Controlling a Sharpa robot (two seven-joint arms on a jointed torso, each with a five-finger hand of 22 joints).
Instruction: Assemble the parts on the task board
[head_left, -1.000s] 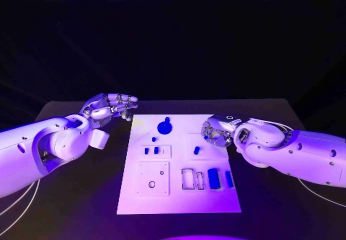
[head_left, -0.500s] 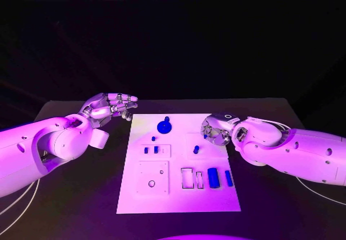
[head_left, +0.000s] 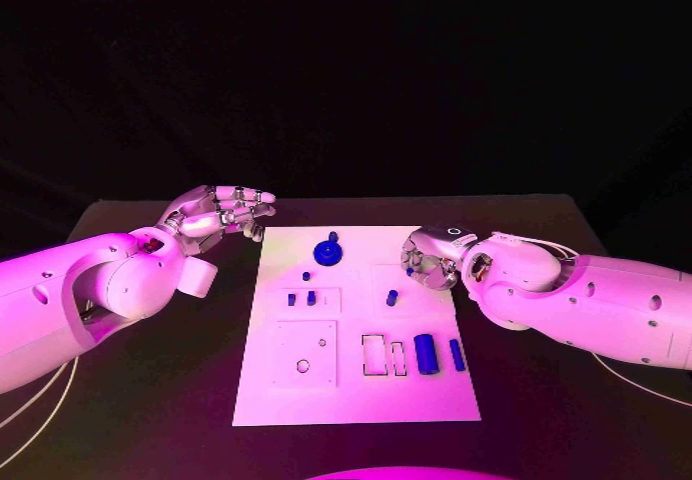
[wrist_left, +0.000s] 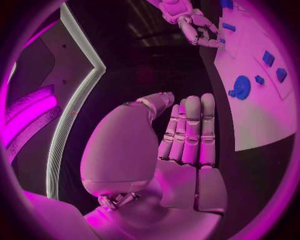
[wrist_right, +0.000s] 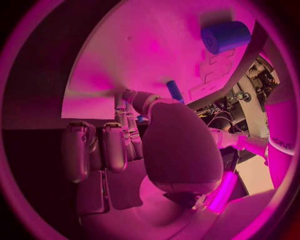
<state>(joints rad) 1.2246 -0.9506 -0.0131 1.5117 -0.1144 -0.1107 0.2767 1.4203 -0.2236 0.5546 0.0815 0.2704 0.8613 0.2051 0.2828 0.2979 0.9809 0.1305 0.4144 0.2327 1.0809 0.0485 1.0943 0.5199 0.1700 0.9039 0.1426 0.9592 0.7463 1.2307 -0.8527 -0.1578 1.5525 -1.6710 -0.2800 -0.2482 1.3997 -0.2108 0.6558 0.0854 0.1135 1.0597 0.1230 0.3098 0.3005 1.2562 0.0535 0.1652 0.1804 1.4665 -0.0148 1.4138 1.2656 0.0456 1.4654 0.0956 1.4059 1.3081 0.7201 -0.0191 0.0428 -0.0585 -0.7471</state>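
Note:
The white task board (head_left: 361, 400) lies in the middle of the table. On it are a round blue part (head_left: 329, 252), a few small blue pegs (head_left: 302, 298), a blue cylinder (head_left: 426, 352) and a blue bar (head_left: 457, 354) beside empty slots (head_left: 384, 356). My right hand (head_left: 433, 258) hovers over the board's far right edge with its fingers curled, and it pinches a small blue peg (wrist_right: 174, 91) at its fingertips. My left hand (head_left: 224, 212) hangs off the board's far left corner holding nothing, its fingers (wrist_left: 190, 130) side by side.
Black table (head_left: 144, 400) surrounds the board on all sides. In the left wrist view the board (wrist_left: 262, 120) shows with the round part (wrist_left: 240, 87), and my right hand (wrist_left: 190, 20) beyond it.

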